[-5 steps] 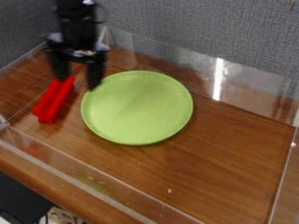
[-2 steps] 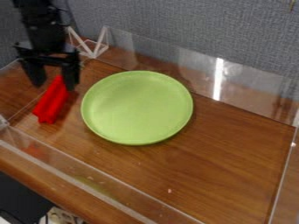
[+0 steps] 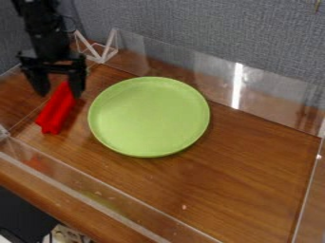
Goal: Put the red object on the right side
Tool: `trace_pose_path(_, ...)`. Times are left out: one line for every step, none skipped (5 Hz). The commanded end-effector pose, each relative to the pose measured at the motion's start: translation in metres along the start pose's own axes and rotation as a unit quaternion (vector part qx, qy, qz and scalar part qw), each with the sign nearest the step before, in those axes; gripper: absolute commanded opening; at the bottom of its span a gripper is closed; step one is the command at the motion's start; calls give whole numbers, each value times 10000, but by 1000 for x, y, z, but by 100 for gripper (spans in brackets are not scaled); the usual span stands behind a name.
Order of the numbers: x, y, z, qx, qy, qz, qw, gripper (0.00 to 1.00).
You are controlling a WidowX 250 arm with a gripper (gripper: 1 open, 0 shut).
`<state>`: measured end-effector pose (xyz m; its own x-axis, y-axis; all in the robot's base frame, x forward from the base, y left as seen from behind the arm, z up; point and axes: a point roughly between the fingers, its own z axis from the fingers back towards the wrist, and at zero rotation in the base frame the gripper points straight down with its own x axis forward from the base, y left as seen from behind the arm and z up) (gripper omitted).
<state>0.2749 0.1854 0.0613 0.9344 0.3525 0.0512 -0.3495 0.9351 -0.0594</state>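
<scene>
My claw is spread wide over the back end of the red block, which lies at nine o'clock of the green plate, slanting toward one o'clock. Fingers straddle its narrow width, probably for a side pinch; whether they touch, can't tell. Three o'clock carry next.

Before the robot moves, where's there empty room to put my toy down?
The wide bare wood right of the green plate, and the strip in front of it. It's crowded left of the plate: red block, gripper over it.
</scene>
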Motion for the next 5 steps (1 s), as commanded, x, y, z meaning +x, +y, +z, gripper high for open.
trace_pose_path(9, 7, 11, 70, -355, 2, 9993, 100)
trace_pose_path(5, 0, 9, 64, -387, -75, 9992, 100)
trace_pose_path(2, -7, 15, 170, -559, -154, 9982, 100)
trace_pose_path(-3, -14, 26, 298, -746, -465, 9957, 100)
trace_pose_path(-4, -18, 30, 352, -873, -737, 9928, 100)
